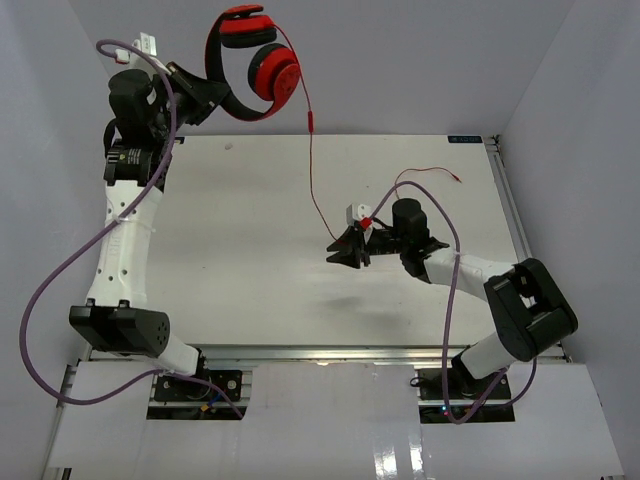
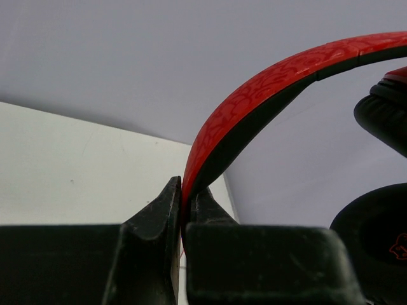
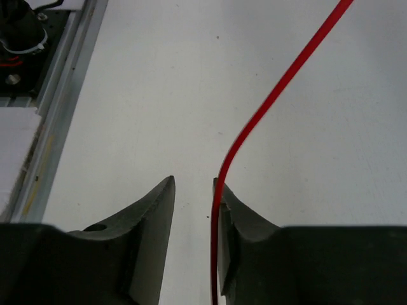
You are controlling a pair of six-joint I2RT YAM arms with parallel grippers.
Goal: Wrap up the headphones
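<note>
The red headphones [image 1: 262, 62] hang in the air at the back left, above the table's far edge. My left gripper [image 1: 212, 100] is shut on their headband [image 2: 267, 89], which rises to the right between the fingers. A black ear pad [image 2: 375, 235] shows at the lower right. The thin red cable [image 1: 310, 165] drops from the cups to my right gripper [image 1: 352, 248] near mid-table, and its free end [image 1: 458, 178] lies further right. In the right wrist view the cable [image 3: 280, 89] runs between the jaws along the right finger; my right gripper [image 3: 193, 184] stands open with a gap.
Purple robot cables [image 1: 60, 290] loop beside the left arm and over the right arm [image 1: 450, 260]. The white table [image 1: 230, 260] is boxed in by pale walls on three sides. A metal rail [image 3: 57, 95] runs along the table's near edge.
</note>
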